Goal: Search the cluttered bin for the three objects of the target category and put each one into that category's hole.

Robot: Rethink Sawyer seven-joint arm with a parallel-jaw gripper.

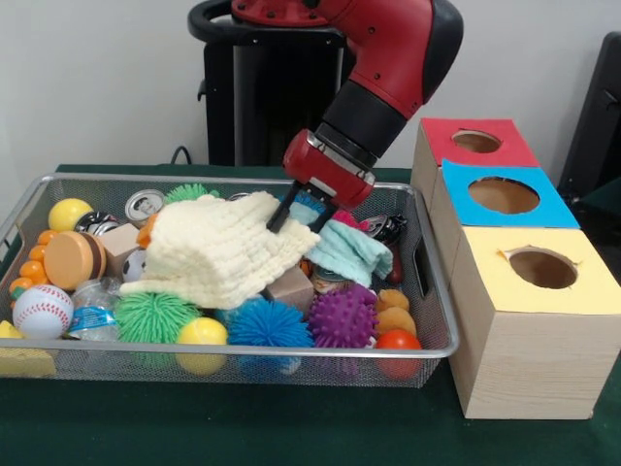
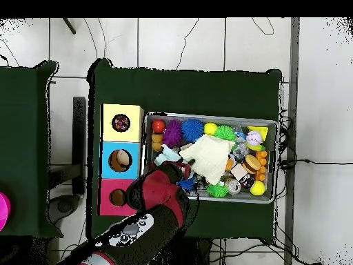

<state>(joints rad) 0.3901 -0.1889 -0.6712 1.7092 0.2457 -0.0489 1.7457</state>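
Bin (image 1: 432, 345) crammed; gripper (image 1: 296, 216) on cloth (image 1: 228, 254)

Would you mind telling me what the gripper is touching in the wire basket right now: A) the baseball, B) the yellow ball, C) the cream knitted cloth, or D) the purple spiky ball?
C: the gripper has its fingers open at an edge of the cream knitted cloth, which lies draped over the other items.

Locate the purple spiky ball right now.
Front view: the purple spiky ball sits at the wire bin's near edge, right of centre, between the blue spiky ball and the red ball. Overhead, it lies near the yellow-topped box.
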